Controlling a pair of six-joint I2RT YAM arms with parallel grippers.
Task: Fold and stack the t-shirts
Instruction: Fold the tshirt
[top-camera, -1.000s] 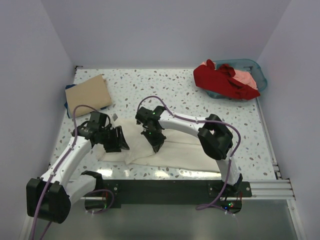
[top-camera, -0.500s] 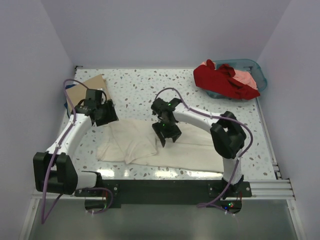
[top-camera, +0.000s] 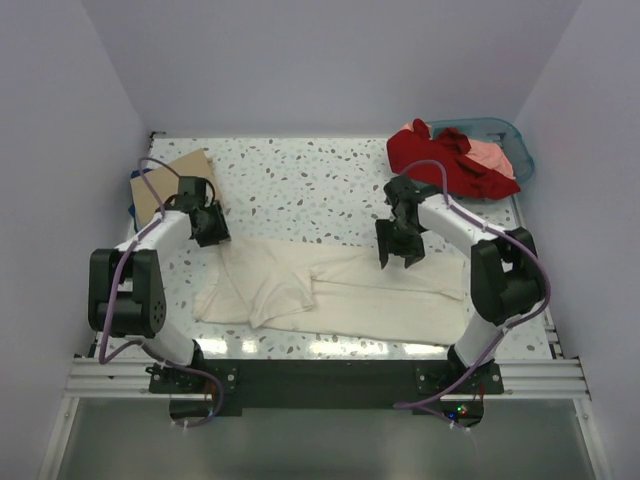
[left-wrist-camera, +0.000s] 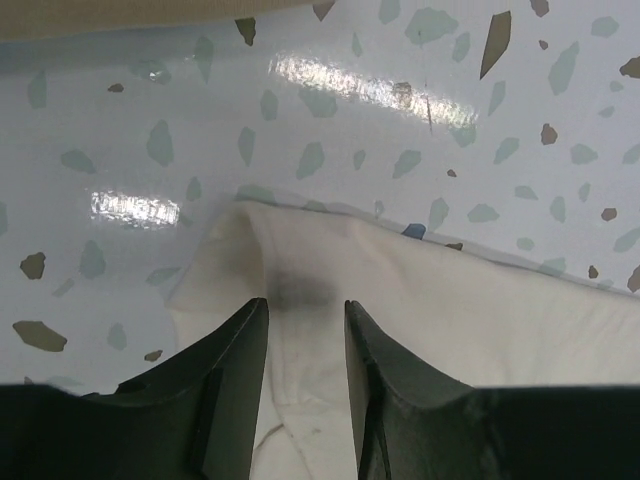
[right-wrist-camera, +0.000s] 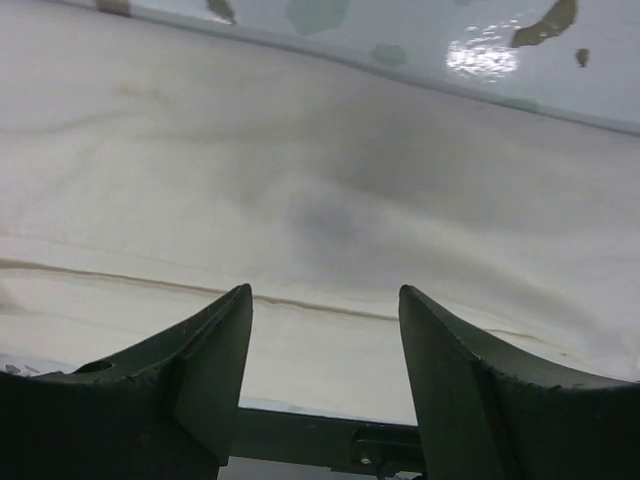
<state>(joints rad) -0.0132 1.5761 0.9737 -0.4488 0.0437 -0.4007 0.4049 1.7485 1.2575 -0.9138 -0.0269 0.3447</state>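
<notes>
Left end effector (top-camera: 214, 234) now at cream t-shirt (top-camera: 350, 300) corner; right end effector (top-camera: 400, 254) rightward

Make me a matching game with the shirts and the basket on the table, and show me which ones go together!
Things:
1. cream shirt
2. red shirt
3. tan shirt
4. basket

Clues:
A. folded flat, far left
B. spread out along the near edge of the table
C. heaped over the basket's rim
D. teal, far right corner

Pairs: 1-B, 2-C, 3-A, 4-D
</notes>
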